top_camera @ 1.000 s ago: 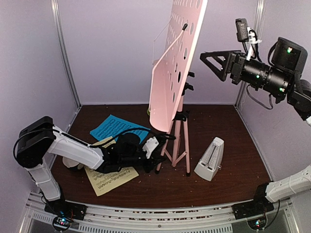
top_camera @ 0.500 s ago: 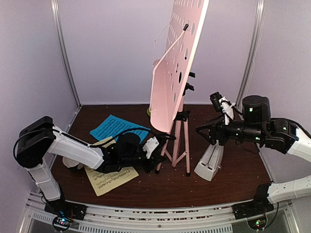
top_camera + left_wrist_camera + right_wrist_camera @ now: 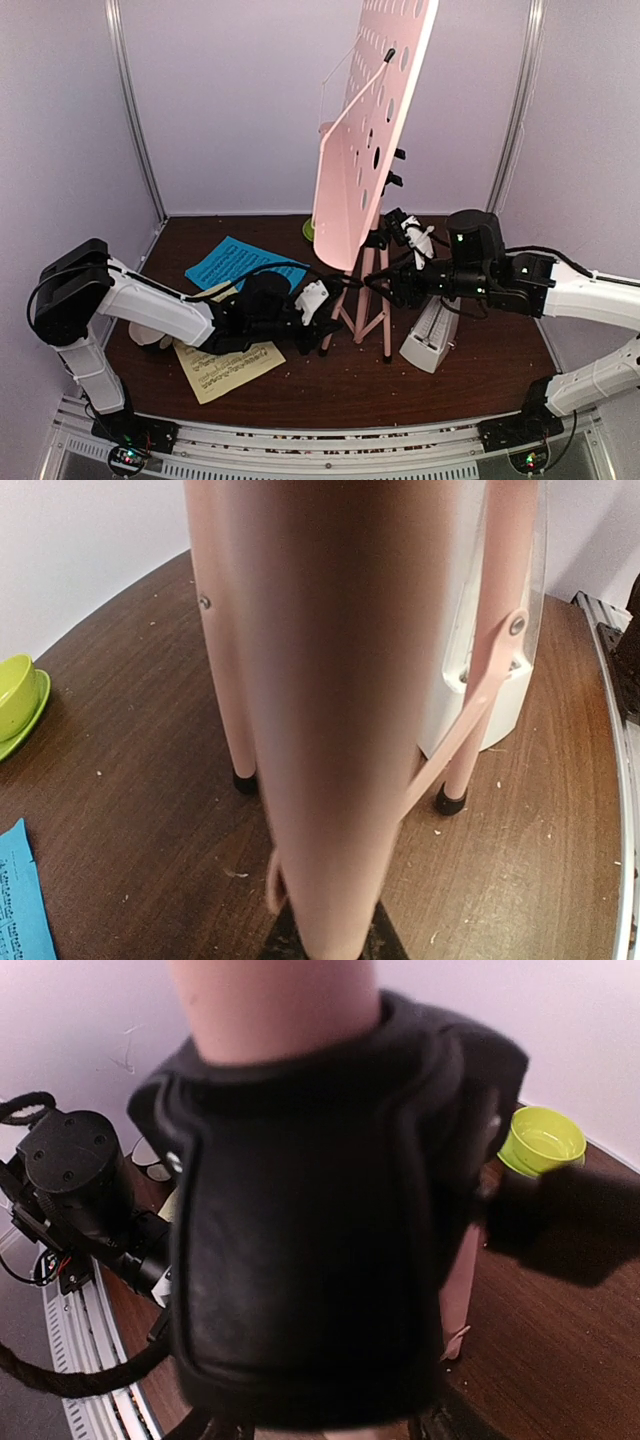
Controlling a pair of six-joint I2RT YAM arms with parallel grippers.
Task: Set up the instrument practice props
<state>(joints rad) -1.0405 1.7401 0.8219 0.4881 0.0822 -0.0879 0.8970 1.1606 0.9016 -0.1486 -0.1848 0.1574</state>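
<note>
The pink music stand (image 3: 370,130) is upright at mid-table on its tripod legs (image 3: 385,320). My left gripper (image 3: 327,322) lies low and is shut on the stand's front-left leg (image 3: 330,730), which fills the left wrist view. My right gripper (image 3: 384,285) reaches in from the right, with the stand's pink centre post, just below the black hub (image 3: 310,1230), between its jaws. Whether they press on the post is hidden. The white metronome (image 3: 432,338) is just right of the legs, under my right arm. A blue sheet (image 3: 235,262) and a pale-yellow sheet (image 3: 228,370) lie flat at the left.
A green bowl (image 3: 307,230) sits at the back behind the stand, also visible as the green bowl (image 3: 541,1140). A small white cup (image 3: 148,335) is half hidden behind my left arm. Walls close in the back and both sides.
My right arm swung down from high at the right to the stand's centre post, its jaws narrowing. The stand's desk shifted slightly to the right. My left gripper kept its hold.
</note>
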